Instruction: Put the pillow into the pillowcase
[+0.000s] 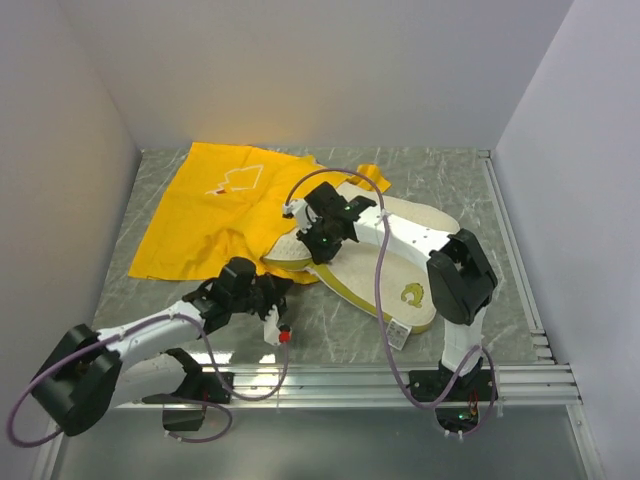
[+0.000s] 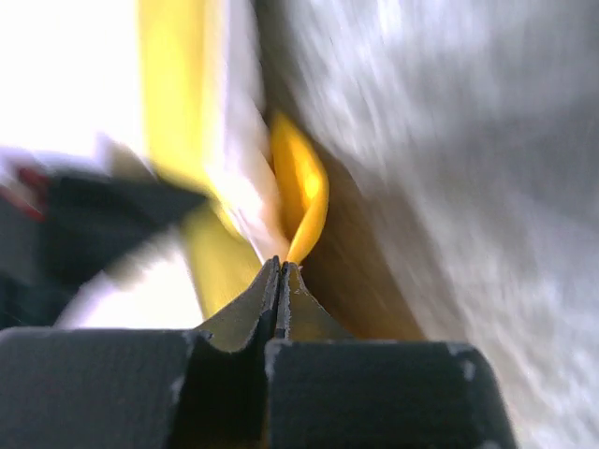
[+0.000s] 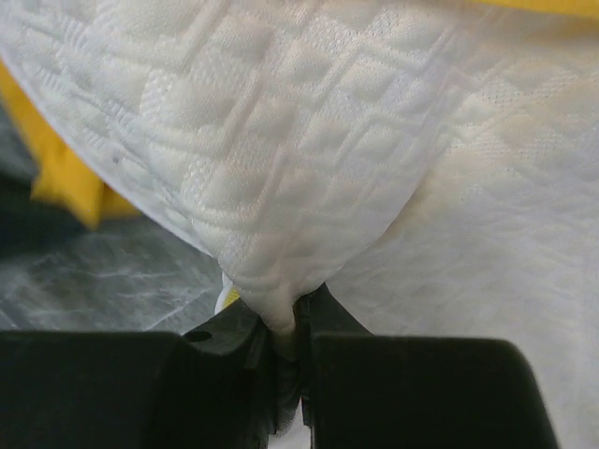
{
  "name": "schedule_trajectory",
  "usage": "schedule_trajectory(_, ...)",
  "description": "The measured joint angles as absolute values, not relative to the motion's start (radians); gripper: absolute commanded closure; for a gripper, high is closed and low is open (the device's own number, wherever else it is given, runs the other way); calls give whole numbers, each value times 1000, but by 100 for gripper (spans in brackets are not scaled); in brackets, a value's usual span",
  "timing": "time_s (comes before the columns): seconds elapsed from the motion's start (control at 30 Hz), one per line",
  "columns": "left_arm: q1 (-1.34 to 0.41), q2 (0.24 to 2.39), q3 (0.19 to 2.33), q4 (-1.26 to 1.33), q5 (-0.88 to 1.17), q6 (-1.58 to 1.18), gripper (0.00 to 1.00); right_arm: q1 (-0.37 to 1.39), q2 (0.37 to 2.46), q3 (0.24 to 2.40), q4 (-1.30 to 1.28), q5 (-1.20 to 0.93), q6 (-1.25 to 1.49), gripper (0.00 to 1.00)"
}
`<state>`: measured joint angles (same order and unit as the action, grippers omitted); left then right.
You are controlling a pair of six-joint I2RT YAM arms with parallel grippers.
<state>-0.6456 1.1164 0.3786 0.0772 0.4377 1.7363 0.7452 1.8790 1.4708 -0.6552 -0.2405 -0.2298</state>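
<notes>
The pillow lies right of the pillowcase — edges touching — on the table.

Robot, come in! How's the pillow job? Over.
Left end effector shut at yellow fabric pillowcase fold. Right end effector shut on cream quilted pillow. Pillow mostly outside. Nothing blocking.

Grey marbled table enclosed by plain white walls
</notes>
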Motion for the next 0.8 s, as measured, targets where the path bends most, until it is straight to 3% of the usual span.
schedule_trajectory(0.23, -915, 945, 380, -15, 414, 1589, 100, 744, 1934, 1557, -705, -351, -161, 100)
schedule_trajectory(0.53, -1116, 1015, 391, -28, 344, 1348, 98, 743, 2059, 1618, -725, -473, -46, 100)
schedule_trajectory(0.57, -1128, 1012, 391, -34, 333, 1333, 79, 743, 2081, 1618, -721, -487, -30, 100)
schedule_trajectory(0.67, -1162, 971, 406, -83, 338, 1217, 57, 741, 2117, 1600, -672, -535, 18, 100)
schedule_trajectory(0.7, -1177, 941, 432, -128, 348, 1158, 53, 738, 2117, 1590, -642, -552, 31, 95)
schedule_trajectory(0.8, -1188, 815, 571, -242, 359, 942, 42, 727, 2097, 1563, -577, -592, 61, 62)
